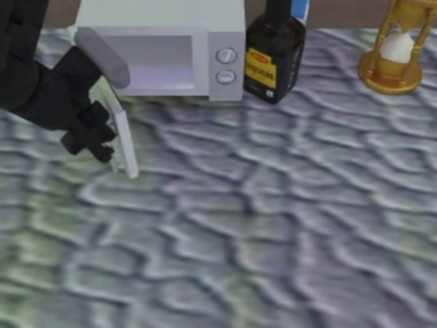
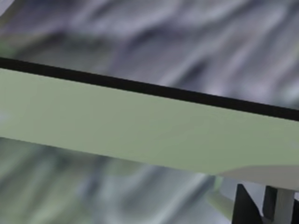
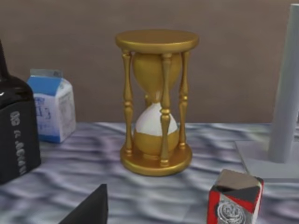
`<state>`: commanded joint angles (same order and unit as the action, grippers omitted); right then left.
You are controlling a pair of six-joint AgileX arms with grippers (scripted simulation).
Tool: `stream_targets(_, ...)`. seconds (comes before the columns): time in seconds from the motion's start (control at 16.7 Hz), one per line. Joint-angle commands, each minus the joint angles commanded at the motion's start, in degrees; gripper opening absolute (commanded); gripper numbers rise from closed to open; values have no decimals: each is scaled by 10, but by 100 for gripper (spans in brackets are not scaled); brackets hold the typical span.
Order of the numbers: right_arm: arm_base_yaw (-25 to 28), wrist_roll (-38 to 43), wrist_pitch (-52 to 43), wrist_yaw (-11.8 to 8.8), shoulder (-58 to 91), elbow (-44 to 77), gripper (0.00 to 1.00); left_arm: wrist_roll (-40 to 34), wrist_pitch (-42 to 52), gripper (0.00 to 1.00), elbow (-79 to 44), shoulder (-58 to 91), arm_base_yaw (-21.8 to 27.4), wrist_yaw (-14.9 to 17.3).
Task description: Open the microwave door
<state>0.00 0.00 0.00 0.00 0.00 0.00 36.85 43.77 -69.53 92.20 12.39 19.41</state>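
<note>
The small white-grey microwave (image 1: 171, 20) stands at the table's back left. Its cavity (image 1: 160, 65) is exposed. The microwave door (image 1: 126, 150) is swung out toward the front and shows edge-on as a thin pale panel. My left gripper (image 1: 108, 145) sits at the door's free edge, shut on the door's handle. In the left wrist view the door (image 2: 140, 121) fills the picture as a pale green band, and the dark fingers (image 2: 244, 207) close around a grey bar. My right gripper (image 3: 96, 207) is outside the top view, parked facing the hourglass.
The knob strip (image 1: 226, 66) is on the microwave's right. A dark bottle (image 1: 274, 58) stands beside it, with a milk carton (image 3: 51, 109) behind. A gold hourglass (image 1: 396, 55) is at the back right. A red cube (image 3: 236, 198) and a grey stand (image 3: 285, 93) show near my right arm.
</note>
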Motion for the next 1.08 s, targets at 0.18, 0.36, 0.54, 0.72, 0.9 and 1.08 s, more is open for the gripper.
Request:
stream_targets(0.18,0,0,0,0,0,0,100,33,11,0,-6,0,-13,8)
stream_targets(0.36,0,0,0,0,0,0,100,82,33,0,-10,4,-34,27)
stream_targets(0.54,0,0,0,0,0,0,100,125,51,0,-14,6,-52,45)
stream_targets(0.72,0,0,0,0,0,0,100,133,54,0,-14,6,-55,48)
stream_targets(0.9,0,0,0,0,0,0,100,133,54,0,-14,6,-55,48)
stream_targets(1.08,0,0,0,0,0,0,100,133,54,0,-14,6,-55,48)
